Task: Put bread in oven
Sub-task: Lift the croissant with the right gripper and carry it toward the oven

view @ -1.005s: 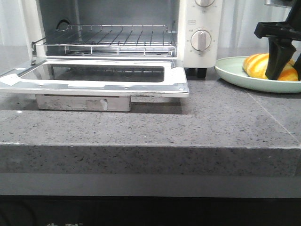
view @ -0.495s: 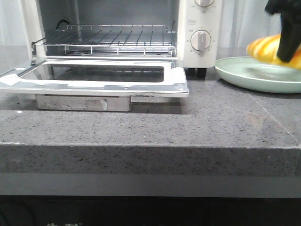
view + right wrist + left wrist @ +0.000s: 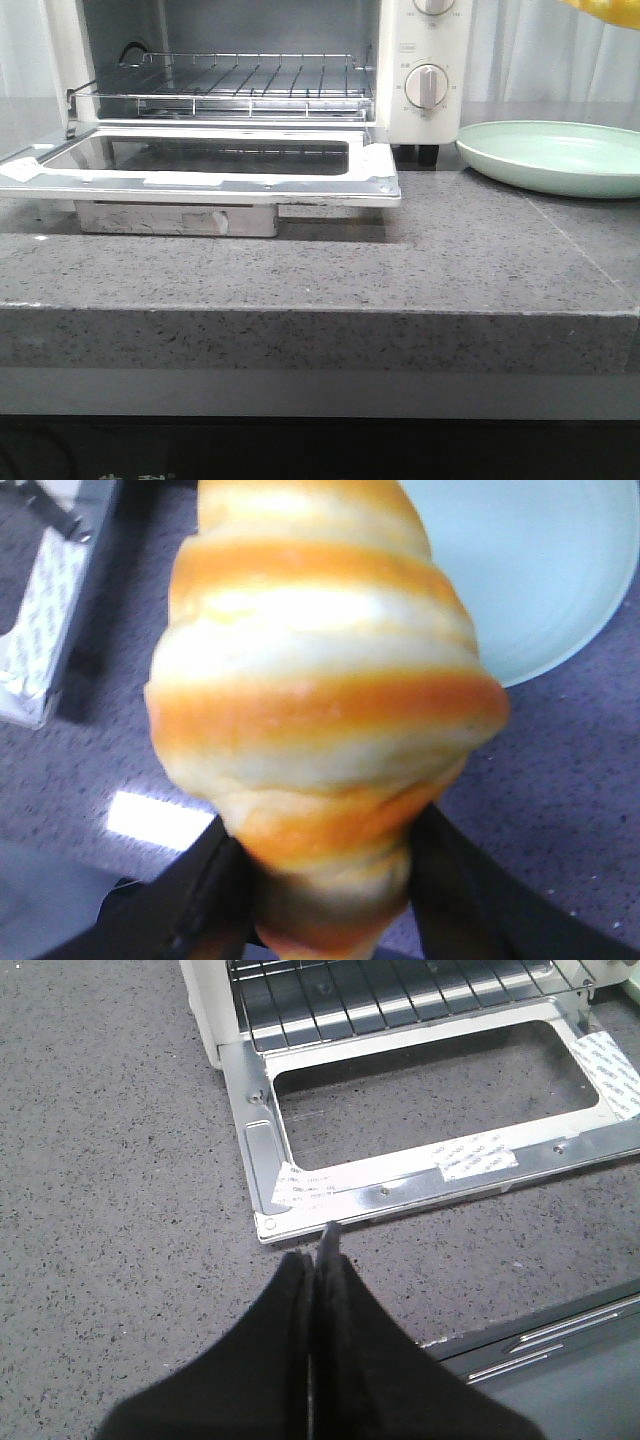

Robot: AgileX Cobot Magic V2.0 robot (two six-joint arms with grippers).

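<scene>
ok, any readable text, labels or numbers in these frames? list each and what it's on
None can be read.
Stickers on the oven door frame: printed text, too small and blurred.
Dial knob markings on the oven's control panel: tiny numbers, unreadable.
Small label above the knob: illegible.
White marks at the front view's bottom edge: cut off.
Bread, held by the right gripper, and plate: no text.

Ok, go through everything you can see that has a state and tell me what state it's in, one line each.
oven: door folded down flat, fully open.
wire rack: inside the oven, nothing on it.
plate: on the counter right of the oven, empty.
bread: lifted off the plate, held above it.
right gripper: fingers shut on the bread.
left gripper: fingers shut, holding nothing, near the door's corner.
</scene>
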